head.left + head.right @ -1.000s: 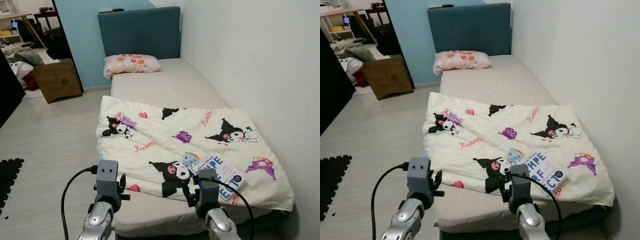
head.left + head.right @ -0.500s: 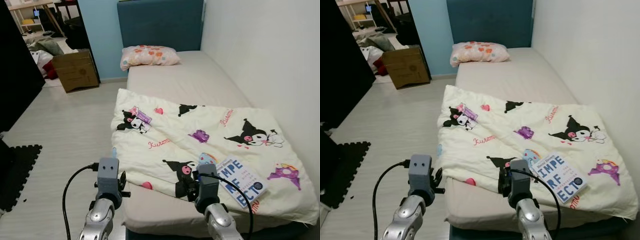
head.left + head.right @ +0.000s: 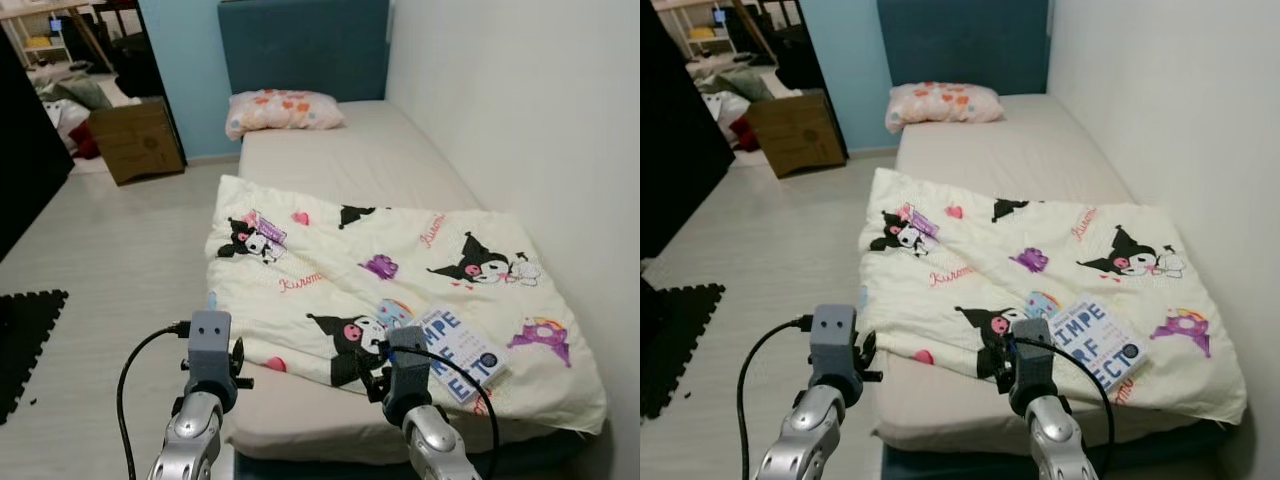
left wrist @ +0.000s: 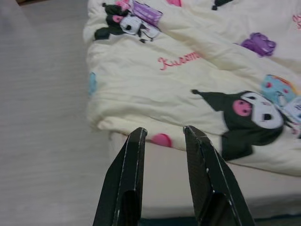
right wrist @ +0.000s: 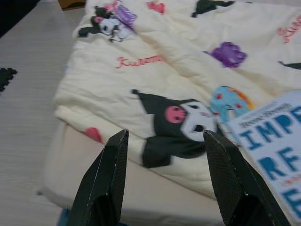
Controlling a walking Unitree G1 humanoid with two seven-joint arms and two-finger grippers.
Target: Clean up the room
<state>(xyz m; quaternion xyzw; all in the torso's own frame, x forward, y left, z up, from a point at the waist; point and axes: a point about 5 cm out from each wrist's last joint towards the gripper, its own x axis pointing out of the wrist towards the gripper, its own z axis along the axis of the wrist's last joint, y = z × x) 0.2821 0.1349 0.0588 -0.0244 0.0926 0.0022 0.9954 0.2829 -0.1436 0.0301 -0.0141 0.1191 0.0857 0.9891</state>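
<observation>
**Kid:** What do you see?

**Me:** I see a bed (image 3: 350, 165) by the wall. A soft blanket (image 3: 340, 275) with cartoon pictures lies spread out on its near half. A book (image 3: 455, 350) sits on the blanket, at about 4 o'clock from the blanket's middle. A pillow (image 3: 283, 108) is at the far end, at 12 o'clock.

**Kid:** Where are your claws?

**Me:** Both are held up near the bed's near edge. My left gripper (image 4: 164, 136) is a little bit open and holds nothing. It points at the blanket's hanging edge. My right gripper (image 5: 164, 141) is spread wide and holds nothing. The book is just past it, at about 2 o'clock.

**Kid:** Is the book hard to pick up?

**Me:** I think it is light and stiff, with a smooth cover that may slip. I would pinch its near edge. The blanket is floppy, so I would grab a corner.
</observation>
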